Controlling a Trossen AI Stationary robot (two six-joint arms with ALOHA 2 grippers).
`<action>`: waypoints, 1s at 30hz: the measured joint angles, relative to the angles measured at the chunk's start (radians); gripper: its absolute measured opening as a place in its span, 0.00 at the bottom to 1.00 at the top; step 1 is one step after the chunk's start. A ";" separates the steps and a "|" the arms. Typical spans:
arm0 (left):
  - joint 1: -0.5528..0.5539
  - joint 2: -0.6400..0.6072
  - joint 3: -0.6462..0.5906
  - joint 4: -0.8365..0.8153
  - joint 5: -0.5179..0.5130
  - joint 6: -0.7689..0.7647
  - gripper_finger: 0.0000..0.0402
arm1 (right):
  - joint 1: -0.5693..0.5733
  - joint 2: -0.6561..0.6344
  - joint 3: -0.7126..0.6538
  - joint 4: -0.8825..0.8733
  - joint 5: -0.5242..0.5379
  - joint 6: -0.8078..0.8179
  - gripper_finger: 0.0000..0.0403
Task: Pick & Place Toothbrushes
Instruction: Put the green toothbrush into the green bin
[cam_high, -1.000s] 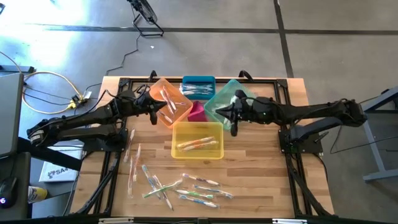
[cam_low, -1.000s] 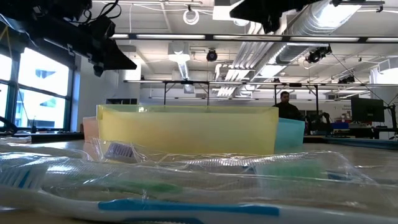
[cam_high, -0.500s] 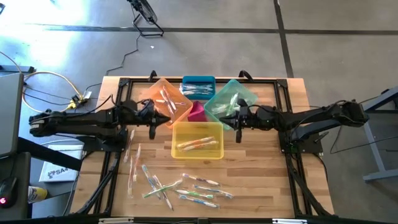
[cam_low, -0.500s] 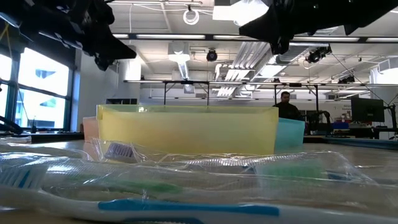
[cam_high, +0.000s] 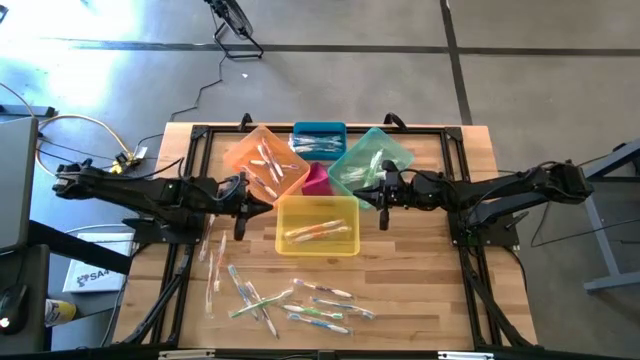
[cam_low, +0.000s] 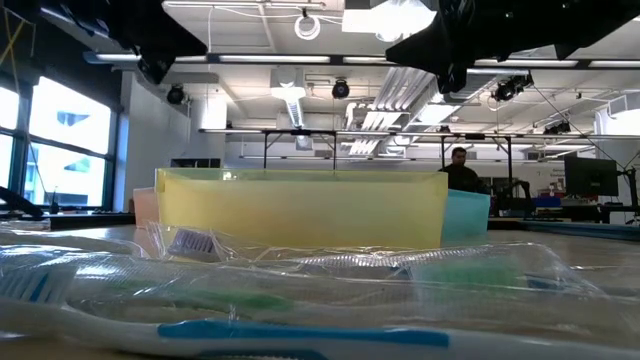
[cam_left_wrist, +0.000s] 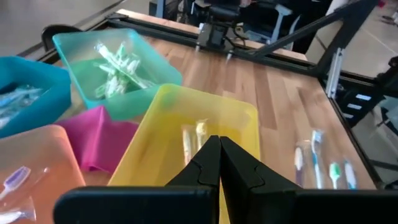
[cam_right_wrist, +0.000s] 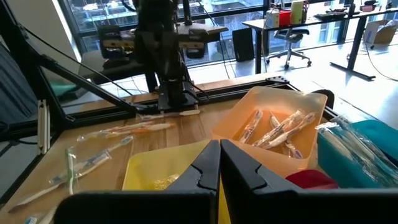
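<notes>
Tabletop toothbrushes (cam_high: 290, 300) lie apart from both end effectors.

- From my low view, the toothbrushes (cam_low: 300, 290) up front blur and run off the edges.
- The yellow bin (cam_low: 300, 208) hides its contents and most bins behind.

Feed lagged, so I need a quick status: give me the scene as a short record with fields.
left gripper: shut, empty, beside the yellow bin's left edge
right gripper: shut, empty, at the yellow bin's right edge
bins: orange bin, blue bin, green bin, all holding toothbrushes
loose toothbrushes: scattered on the table's near half
</notes>
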 joint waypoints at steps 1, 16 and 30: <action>-0.021 0.003 0.019 -0.021 -0.015 -0.001 0.00 | 0.000 0.000 0.000 -0.001 0.000 0.000 0.01; -0.315 0.308 0.349 -0.350 -0.147 -0.175 0.00 | 0.017 0.000 0.000 -0.010 -0.031 0.107 0.01; -0.517 0.699 0.703 -0.846 -0.139 -0.288 0.00 | 0.110 0.029 0.002 0.004 -0.026 0.110 0.01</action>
